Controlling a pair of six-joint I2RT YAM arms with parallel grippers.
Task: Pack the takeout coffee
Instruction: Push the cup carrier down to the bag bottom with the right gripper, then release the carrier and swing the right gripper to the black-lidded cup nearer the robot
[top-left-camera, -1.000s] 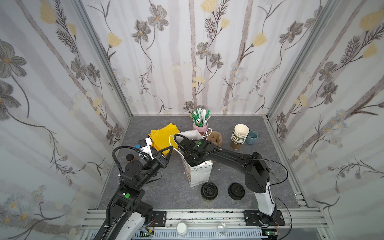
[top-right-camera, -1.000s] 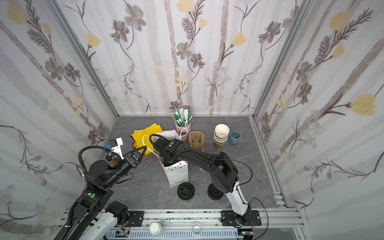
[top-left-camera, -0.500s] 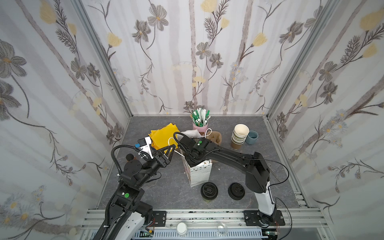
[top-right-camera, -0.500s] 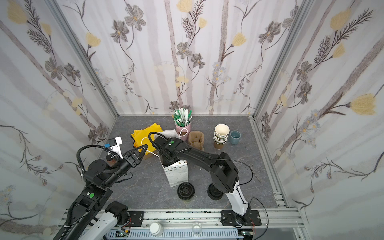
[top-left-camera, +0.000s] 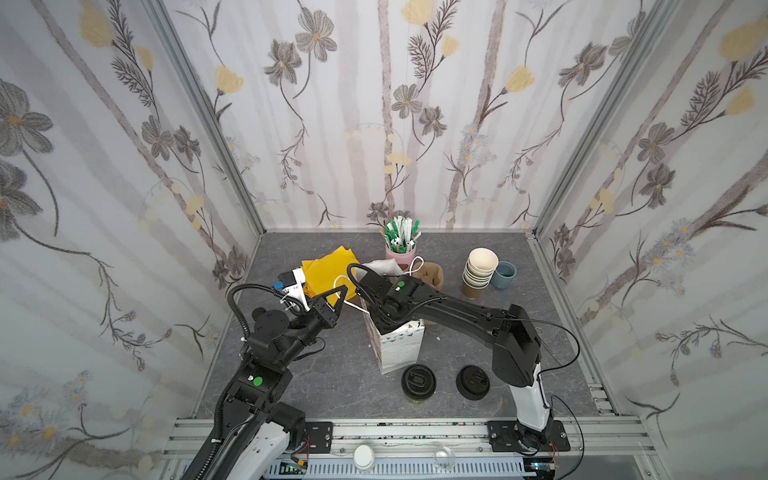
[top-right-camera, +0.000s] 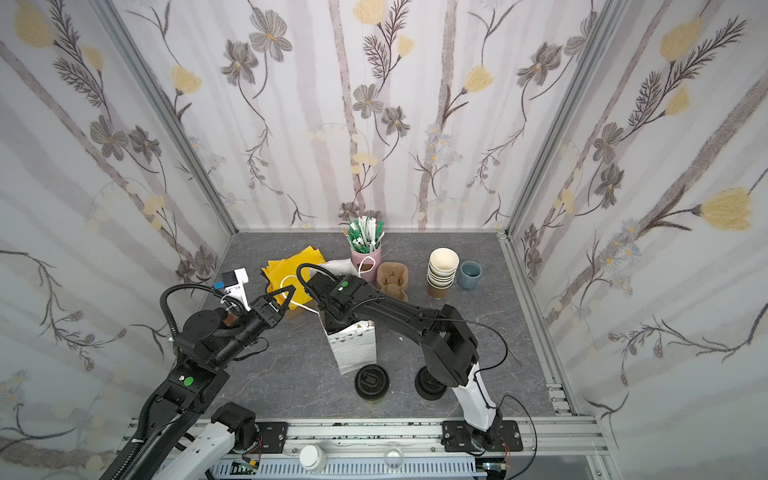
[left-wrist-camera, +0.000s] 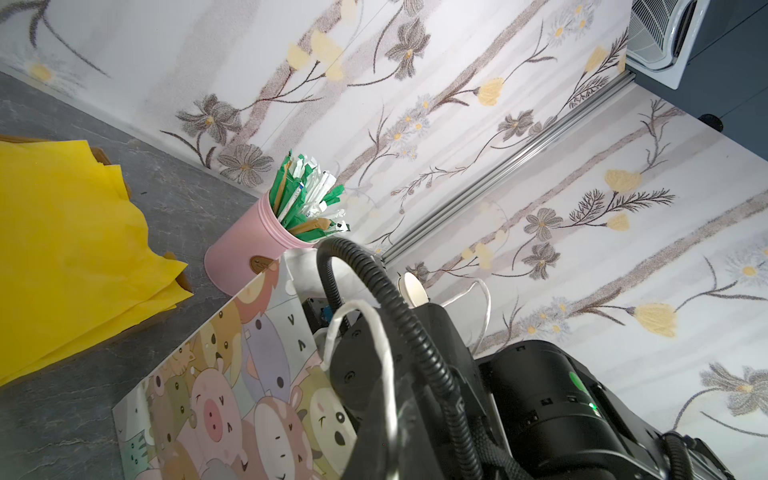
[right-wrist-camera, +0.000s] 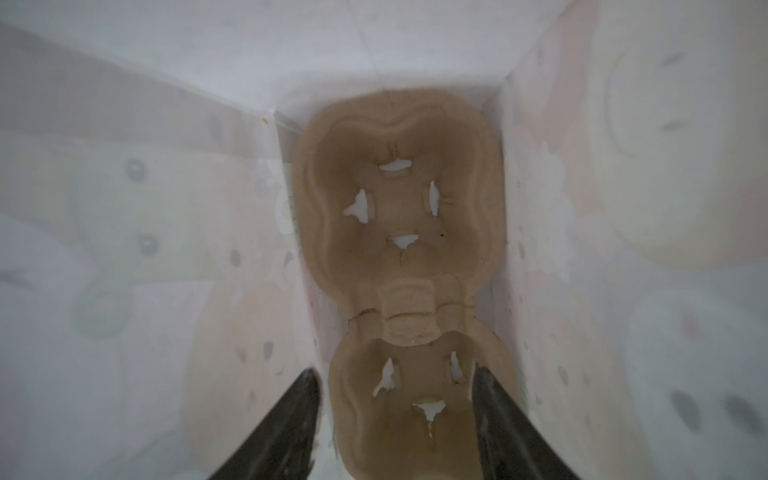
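Brown pulp carrier (right-wrist-camera: 399, 232) lies beneath the right gripper (right-wrist-camera: 394, 370), jaws spread; left gripper (top-left-camera: 343, 291) pinches the white handle (left-wrist-camera: 387, 361) of the printed paper bag (top-left-camera: 399, 349).

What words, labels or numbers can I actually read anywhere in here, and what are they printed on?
No text reads clearly anywhere.
On the brown tag of the pink cup: an embossed mark, too blurred to read.
On the straw wrappers in that cup: print too small to read.
On the paper bag: cartoon animals only, no letters.
On the takeout coffee, atop its black lid: raised marks, unreadable.
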